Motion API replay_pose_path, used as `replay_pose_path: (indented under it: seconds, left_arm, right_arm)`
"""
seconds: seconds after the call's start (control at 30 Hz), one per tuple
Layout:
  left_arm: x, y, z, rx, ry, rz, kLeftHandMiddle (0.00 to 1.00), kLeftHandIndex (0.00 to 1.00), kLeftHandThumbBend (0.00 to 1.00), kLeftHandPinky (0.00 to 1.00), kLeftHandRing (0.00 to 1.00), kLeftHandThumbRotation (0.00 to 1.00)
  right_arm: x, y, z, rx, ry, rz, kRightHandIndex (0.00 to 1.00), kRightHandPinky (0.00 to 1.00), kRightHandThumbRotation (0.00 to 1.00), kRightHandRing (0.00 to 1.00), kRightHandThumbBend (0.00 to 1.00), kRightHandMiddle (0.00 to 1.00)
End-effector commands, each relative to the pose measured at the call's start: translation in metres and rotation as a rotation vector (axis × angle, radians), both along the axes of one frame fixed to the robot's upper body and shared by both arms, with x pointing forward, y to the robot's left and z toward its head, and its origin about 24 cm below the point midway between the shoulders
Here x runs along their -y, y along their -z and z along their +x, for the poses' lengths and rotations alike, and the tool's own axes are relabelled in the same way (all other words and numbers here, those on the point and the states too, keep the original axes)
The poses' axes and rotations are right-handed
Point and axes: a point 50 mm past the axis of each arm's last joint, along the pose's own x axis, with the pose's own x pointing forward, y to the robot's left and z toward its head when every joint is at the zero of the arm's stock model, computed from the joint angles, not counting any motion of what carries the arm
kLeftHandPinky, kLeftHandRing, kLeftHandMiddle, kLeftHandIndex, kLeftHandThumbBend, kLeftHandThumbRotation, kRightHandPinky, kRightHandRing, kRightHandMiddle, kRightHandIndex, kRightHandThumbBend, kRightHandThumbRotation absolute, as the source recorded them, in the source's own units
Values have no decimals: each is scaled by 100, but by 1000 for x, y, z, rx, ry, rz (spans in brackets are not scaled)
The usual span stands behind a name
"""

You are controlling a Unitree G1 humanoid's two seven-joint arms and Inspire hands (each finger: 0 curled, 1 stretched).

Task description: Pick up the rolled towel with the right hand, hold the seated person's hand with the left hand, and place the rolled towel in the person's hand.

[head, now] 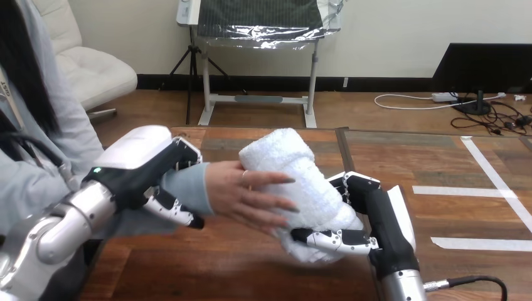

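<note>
Left robot hand [135, 179] curled round the person's wrist [187, 188], apparently to steady it | right robot hand [376, 216] clasps rolled towel [282, 157] above desk [439, 163], offered against the person's hand [251, 195], fingers spread over it.

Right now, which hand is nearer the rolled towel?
Right. The right hand is curled round the rolled towel; the left hand grips the person's wrist, apart from it.

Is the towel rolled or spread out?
Rolled: the towel is a tilted cylinder, lower end gripped by the right hand, the person's hand across it.
</note>
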Motion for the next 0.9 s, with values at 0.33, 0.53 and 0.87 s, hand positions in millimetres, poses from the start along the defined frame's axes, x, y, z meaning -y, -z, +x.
replay_pose_path:
  seconds: [0.33,0.53,0.87]
  left_arm:
    - [38,-53,22,202,127,-77,33,34,85,21,26,0]
    - [38,-51,23,195,129,-80,33,34,85,21,26,0]
    - [38,-47,23,189,125,-80,33,34,84,22,27,0]
  right_arm:
    - [-42,-34,21,185,-115,70,43,26,0,31,78,41]
    - [-51,-37,18,214,-138,94,42,25,0,31,78,41]
    - [-62,-42,14,247,-162,121,42,26,0,32,76,41]
